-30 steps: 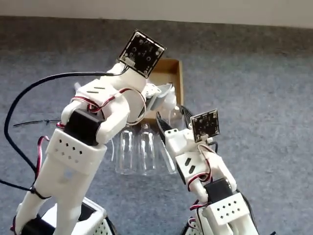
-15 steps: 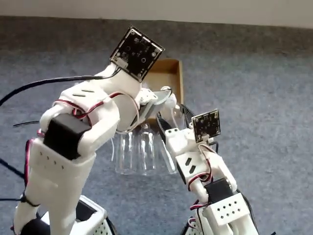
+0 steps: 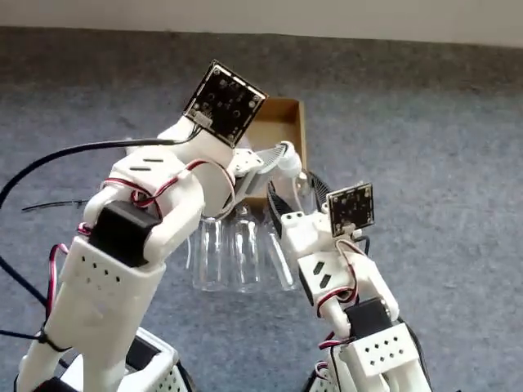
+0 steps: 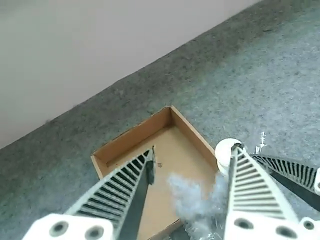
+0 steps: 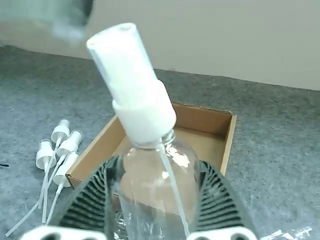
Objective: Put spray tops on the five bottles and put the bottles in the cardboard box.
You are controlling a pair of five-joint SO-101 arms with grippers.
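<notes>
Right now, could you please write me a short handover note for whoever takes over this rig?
Left gripper: open, over the cardboard box, right beside the spray top.
Right gripper: shut on a clear bottle in front of the box.
The spray top sits tilted on that bottle's neck and looks not fully seated.
Loose spray tops lie on the carpet beside the box; other bottles wait between the arms.
Done: no bottle seen in the box.
Left: seat this top, box the bottle, then the rest.
</notes>
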